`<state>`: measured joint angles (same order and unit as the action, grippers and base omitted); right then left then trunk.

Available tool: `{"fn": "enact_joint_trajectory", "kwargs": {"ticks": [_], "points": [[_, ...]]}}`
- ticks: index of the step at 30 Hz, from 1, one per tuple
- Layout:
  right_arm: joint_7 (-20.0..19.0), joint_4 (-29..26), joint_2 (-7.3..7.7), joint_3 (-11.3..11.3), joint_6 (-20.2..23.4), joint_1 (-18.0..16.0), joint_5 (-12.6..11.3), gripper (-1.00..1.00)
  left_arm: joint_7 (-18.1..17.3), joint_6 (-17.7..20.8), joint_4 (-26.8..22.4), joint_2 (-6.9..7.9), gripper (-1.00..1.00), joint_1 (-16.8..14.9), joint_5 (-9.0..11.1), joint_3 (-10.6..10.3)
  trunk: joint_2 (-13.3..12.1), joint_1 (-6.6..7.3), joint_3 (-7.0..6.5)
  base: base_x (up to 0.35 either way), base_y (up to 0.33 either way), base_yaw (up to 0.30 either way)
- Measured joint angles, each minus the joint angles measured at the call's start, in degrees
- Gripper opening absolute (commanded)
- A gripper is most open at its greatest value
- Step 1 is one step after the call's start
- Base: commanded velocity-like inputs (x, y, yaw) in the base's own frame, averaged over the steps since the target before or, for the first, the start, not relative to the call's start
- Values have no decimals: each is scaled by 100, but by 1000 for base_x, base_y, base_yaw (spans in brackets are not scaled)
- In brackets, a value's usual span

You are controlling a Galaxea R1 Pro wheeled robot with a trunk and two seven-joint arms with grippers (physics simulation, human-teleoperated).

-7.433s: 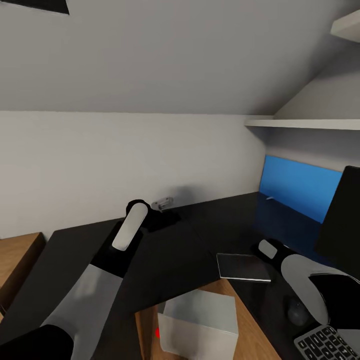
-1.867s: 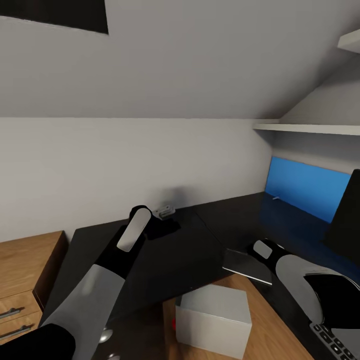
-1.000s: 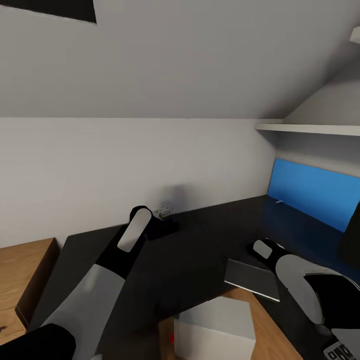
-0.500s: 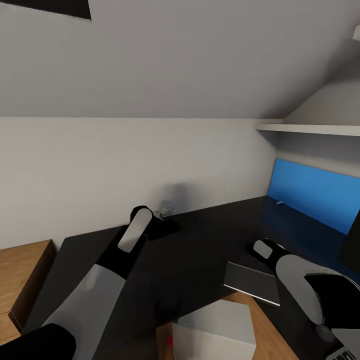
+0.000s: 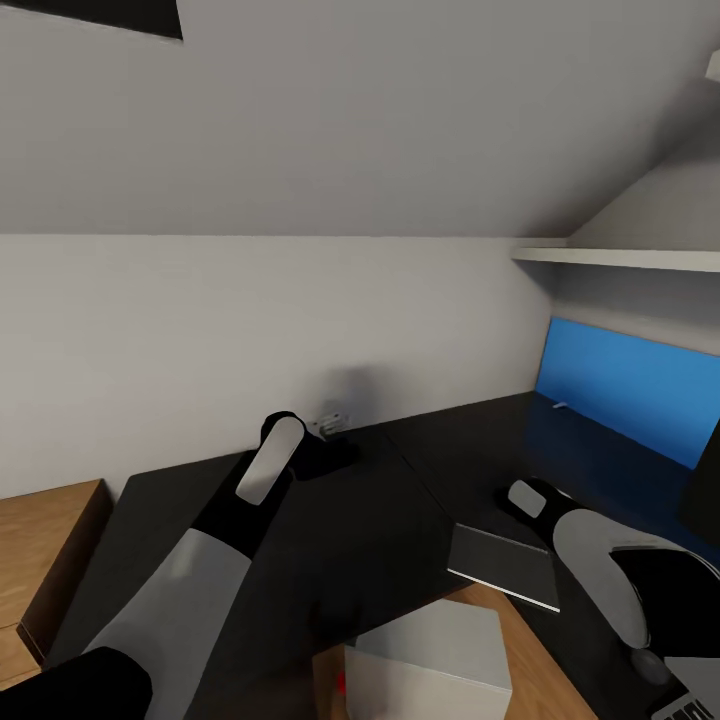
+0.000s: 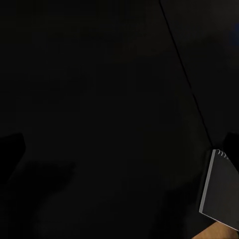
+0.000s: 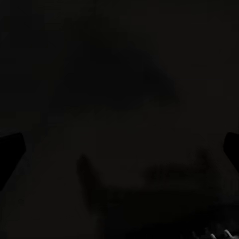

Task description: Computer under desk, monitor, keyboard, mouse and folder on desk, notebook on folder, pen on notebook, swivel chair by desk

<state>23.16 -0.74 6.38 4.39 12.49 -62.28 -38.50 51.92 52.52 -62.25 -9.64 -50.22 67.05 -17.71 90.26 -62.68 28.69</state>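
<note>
Room: white walls under a sloped ceiling, a white shelf (image 5: pixel 620 257) high on the right, a blue wall panel (image 5: pixel 625 390) beneath it.
Desk: the glossy black L-shaped top (image 5: pixel 400 500) spreads under both arms; a seam line crosses it in the left wrist view (image 6: pixel 186 84).
Left arm: stretched forward over the desk, its gripper (image 5: pixel 328 440) low above the top near the back wall; it is open and empty, the fingertips far apart in the left wrist view.
Right arm: the white and black forearm (image 5: pixel 600 570) reaches over the desk's right part; the gripper is open, its fingertips far apart in the right wrist view.
Notebook: a thin dark grey rectangle (image 5: pixel 503 564) flat on the desk at its front edge, just beside the right forearm and nearer the robot than the left gripper and to its right; the left wrist view catches its bound edge (image 6: pixel 219 191).
Computer: a pale box (image 5: pixel 428 665) on the wood floor below the desk's front edge, nearer the robot than the notebook, with a red light (image 5: pixel 342 683) on its left face.
Monitor: a black sliver (image 5: pixel 703 500) at the right border, beyond the right arm.
Keyboard: a few keys (image 5: pixel 695 708) at the lower right corner, beside the right forearm.
Mouse: a small dark rounded shape (image 5: pixel 650 665) next to the keyboard, partly hidden by the forearm.
Wooden drawer unit: a light brown top (image 5: pixel 40 540) left of the desk, well to the left of the left arm.
</note>
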Motion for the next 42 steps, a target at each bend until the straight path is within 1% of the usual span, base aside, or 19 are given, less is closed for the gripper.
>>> {"fn": "enact_joint_trajectory", "kwargs": {"ticks": [9,16,21,30,37,40,42], "points": [[2,8,16,5,48,0,0,100,3,2,-36,5,100,0,0,0,0,0,0,0,0,0],[-4,11,37,6,348,0,-2,100,24,7,-243,6,100,0,5,-1,0,0,0,0,0,0],[-5,13,65,6,456,0,-3,100,35,13,-344,6,100,0,10,-1,0,0,0,0,0,0],[-5,17,78,6,494,0,-3,100,31,16,-378,10,100,0,9,5,0,0,0,0,0,0],[-13,11,73,5,485,1,-12,100,39,15,-380,6,100,0,1,-1,279,-153,125,0,0,0],[-4,0,70,124,479,-7,51,100,39,16,-379,6,100,1,0,0,402,-218,177,0,0,0],[-1,-54,67,155,478,-8,69,100,39,16,-379,6,100,1,0,0,482,-262,213,0,0,0]]}}
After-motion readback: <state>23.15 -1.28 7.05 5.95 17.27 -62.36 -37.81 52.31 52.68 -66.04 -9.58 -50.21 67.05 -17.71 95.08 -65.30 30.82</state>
